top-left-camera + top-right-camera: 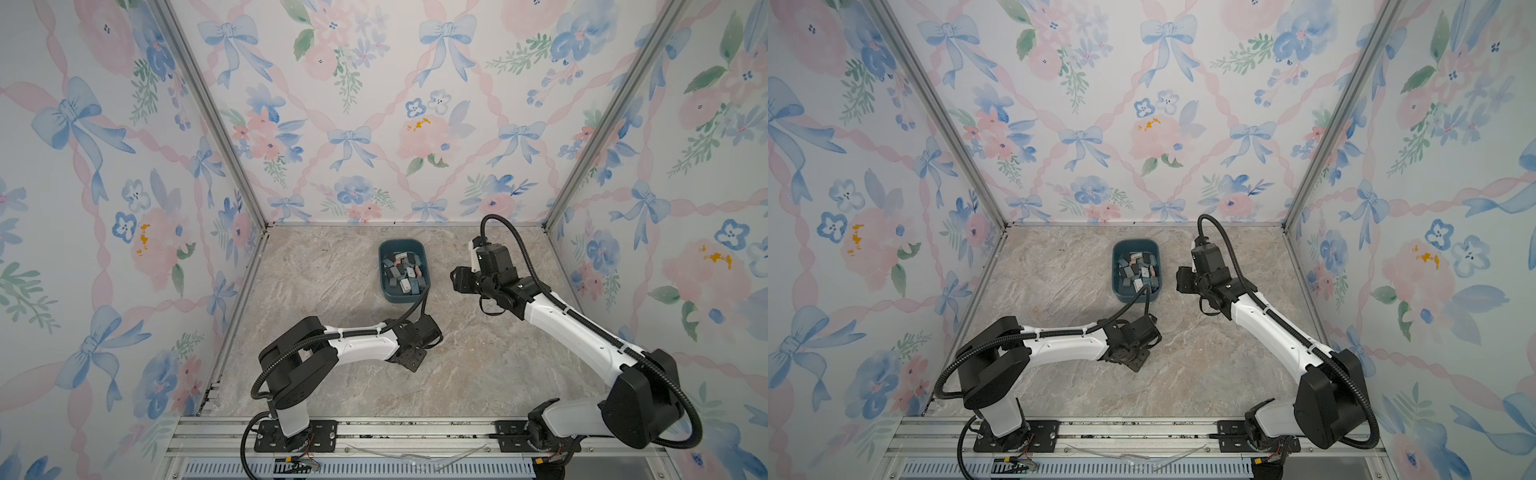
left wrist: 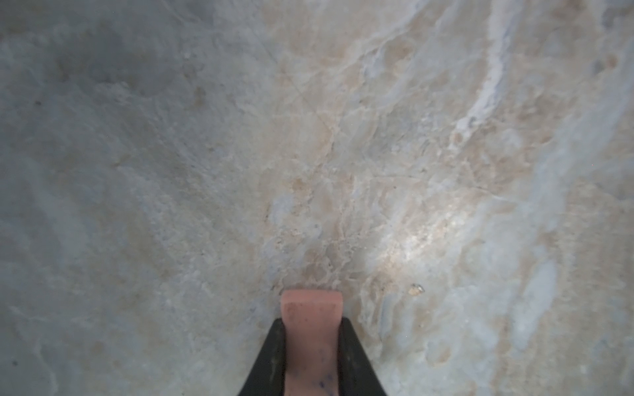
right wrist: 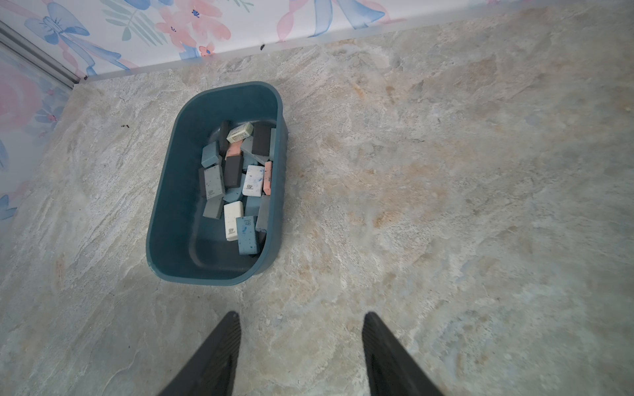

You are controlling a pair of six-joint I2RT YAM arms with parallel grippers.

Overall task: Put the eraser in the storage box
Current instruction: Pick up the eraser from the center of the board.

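Left pincer (image 2: 312,322) squeezes pink eraser (image 2: 311,303). Right pincer (image 3: 301,317) apart, empty. Lift straight up, carry over storage box (image 3: 171,192), drop low.

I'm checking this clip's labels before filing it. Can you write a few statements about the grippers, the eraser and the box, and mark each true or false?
1. The left gripper is shut on a pink rectangular eraser. True.
2. The dark teal-blue plastic storage box is empty. False: it holds a pile of erasers in grey, blue, white, pink and black.
3. The right gripper is open and holds nothing. True.
4. The pink rectangular eraser hangs over the storage box. False: the left wrist view shows only the marbled tabletop past it, with no box in sight.
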